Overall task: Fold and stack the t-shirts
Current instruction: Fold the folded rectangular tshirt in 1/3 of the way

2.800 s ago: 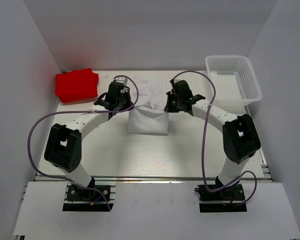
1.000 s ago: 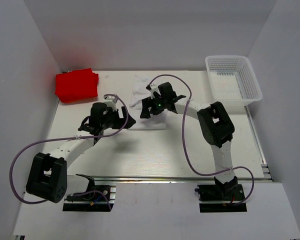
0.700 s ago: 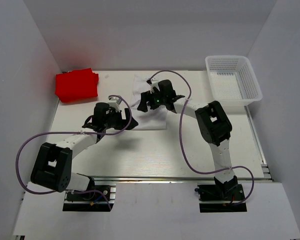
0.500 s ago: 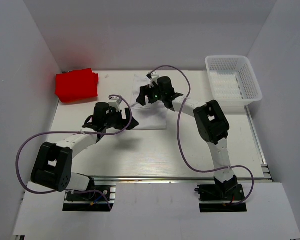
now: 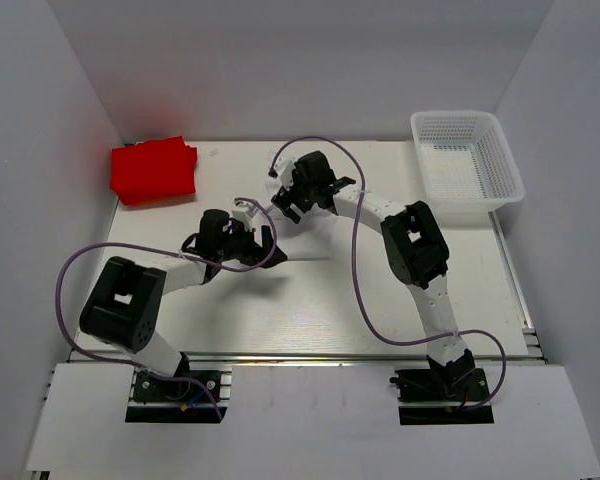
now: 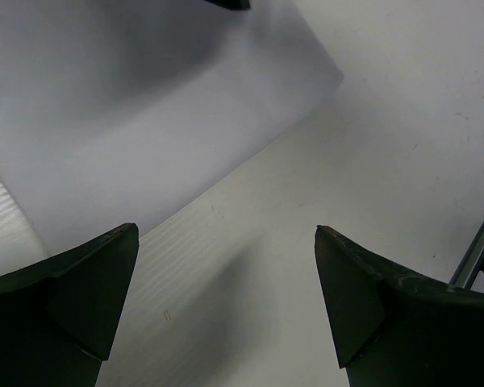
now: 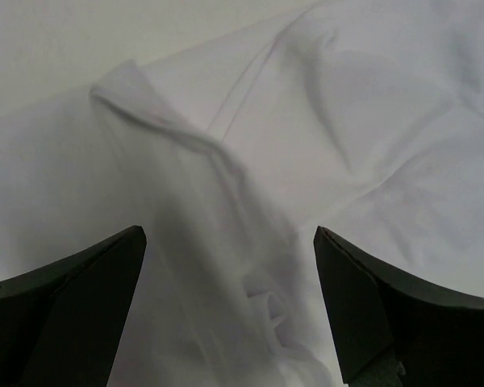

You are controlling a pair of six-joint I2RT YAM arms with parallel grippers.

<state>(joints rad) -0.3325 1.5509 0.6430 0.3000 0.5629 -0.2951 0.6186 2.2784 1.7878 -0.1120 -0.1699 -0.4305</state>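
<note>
Overhead view: plain white cotton t-shirt (image 5: 312, 238) lies part-folded at the middle of the white table (image 5: 280, 310), long axis near to far. Bright red folded t-shirt (image 5: 152, 171) sits well apart, far left. Right gripper (image 5: 290, 207) hangs over the white shirt's far-left part; left gripper (image 5: 262, 243) is just beside its left edge.

Left wrist: fingers (image 6: 64, 298) spread, empty; shirt edge lies ahead.

Right wrist: fingers (image 7: 73, 298) spread, empty, above a creased fold. Right arm is likely better placed.

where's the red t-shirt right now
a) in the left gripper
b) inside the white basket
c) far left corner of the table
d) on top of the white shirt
c: the red t-shirt lies at the far left corner of the table, well apart from the white basket at the far right.
</note>
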